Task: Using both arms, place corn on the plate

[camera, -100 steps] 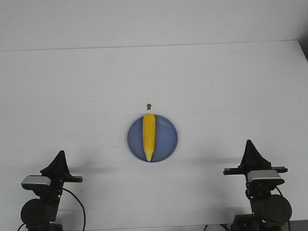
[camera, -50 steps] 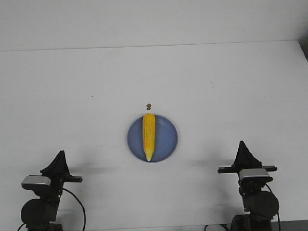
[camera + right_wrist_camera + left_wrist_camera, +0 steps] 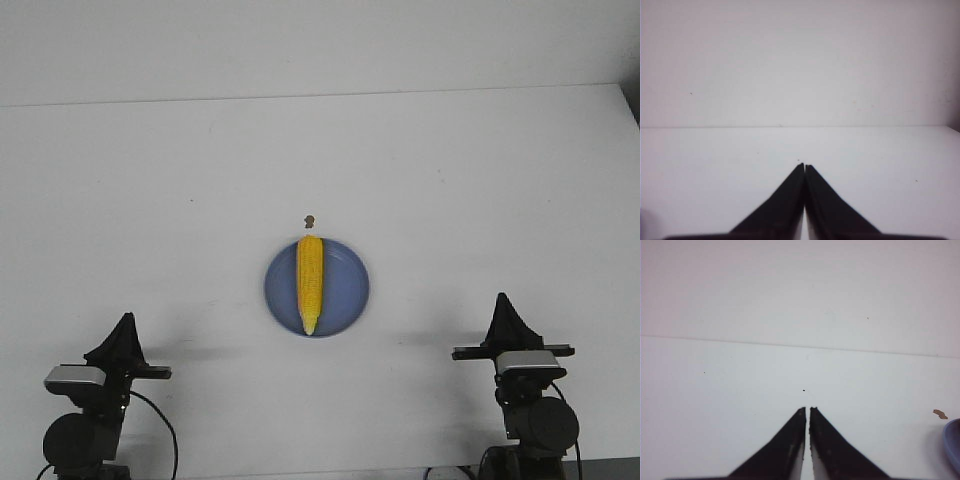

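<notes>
The yellow-orange corn [image 3: 310, 281] lies lengthwise on the blue-lavender plate [image 3: 345, 290] at the table's middle, its pointed end toward me. My left gripper [image 3: 124, 322] is at the near left, shut and empty, well away from the plate. In the left wrist view its fingers [image 3: 807, 410] nearly touch, and the plate's rim [image 3: 954, 442] shows at the edge. My right gripper [image 3: 503, 300] is at the near right, shut and empty; in the right wrist view [image 3: 803, 165] its tips meet. The corn is hidden from both wrist views.
A small brown speck [image 3: 309, 220] lies on the white table just beyond the plate; it also shows in the left wrist view [image 3: 940, 414]. The table's far edge [image 3: 320, 96] meets a white wall.
My right arm has drawn back and a little left, settling lower at the near right. The left arm, corn and plate have not moved.
</notes>
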